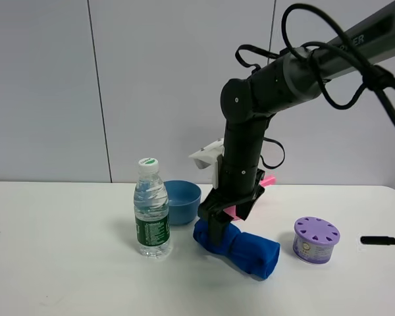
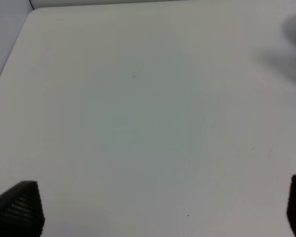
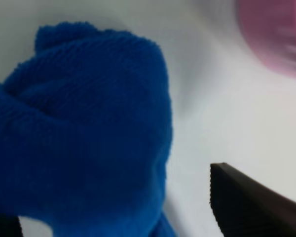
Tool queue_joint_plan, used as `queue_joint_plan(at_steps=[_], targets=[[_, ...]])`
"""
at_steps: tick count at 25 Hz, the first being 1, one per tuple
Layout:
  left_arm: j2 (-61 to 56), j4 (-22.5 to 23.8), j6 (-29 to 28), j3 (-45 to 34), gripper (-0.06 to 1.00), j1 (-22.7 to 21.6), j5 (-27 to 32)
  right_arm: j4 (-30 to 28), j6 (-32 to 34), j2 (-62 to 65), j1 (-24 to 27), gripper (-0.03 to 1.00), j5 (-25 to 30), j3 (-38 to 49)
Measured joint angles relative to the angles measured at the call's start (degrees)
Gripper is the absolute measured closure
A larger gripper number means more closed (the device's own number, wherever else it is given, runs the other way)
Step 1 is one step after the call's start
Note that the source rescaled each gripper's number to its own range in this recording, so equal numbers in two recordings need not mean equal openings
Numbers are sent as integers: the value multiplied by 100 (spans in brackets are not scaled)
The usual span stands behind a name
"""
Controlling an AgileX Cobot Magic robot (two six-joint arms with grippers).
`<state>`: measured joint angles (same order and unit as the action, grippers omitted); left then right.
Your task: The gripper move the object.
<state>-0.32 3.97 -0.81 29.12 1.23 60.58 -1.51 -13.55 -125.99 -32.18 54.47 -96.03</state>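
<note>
A rolled blue towel (image 1: 240, 249) lies on the white table (image 1: 66, 263), right of the middle. My right gripper (image 1: 214, 232) is down at the towel's left end. In the right wrist view the towel (image 3: 89, 138) fills the left part. One dark finger (image 3: 251, 207) stands apart from the cloth with bare table between, so the right gripper (image 3: 123, 217) is open around the towel. My left gripper (image 2: 163, 212) is open and empty over bare table; only its two fingertips show, and it is out of the exterior high view.
A clear water bottle (image 1: 151, 210) with a green label stands left of the towel. A blue bowl (image 1: 182, 201) sits behind it. A purple round air freshener (image 1: 316, 239) stands right of the towel. A thin black rod (image 1: 384, 241) pokes in at the right edge.
</note>
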Motion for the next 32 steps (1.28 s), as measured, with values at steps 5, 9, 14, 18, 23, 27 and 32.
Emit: queue_joint_plan(at_steps=[5,9,14,18,23,27,32], targets=[[0,0,0,0,-6,0,0,-149,263,442,0,28,276,0],[0,0,0,0,-6,0,0,-603,817,811,0,10,430,0],[0,0,0,0,-6,0,0,-1395,1320,1380,0,-2,720,0],[0,0,0,0,-6,0,0,-1552,1392,1927,0,-3,1030,0],[0,0,0,0,-6,0,0,-1602,1468,2775,0,-3,1138,0],[0,0,0,0,-6,0,0,-1812,1656,3627,0,-3,1144,0],[0,0,0,0,-6,0,0,-2588,2000,4643,0,-3,1151,0]])
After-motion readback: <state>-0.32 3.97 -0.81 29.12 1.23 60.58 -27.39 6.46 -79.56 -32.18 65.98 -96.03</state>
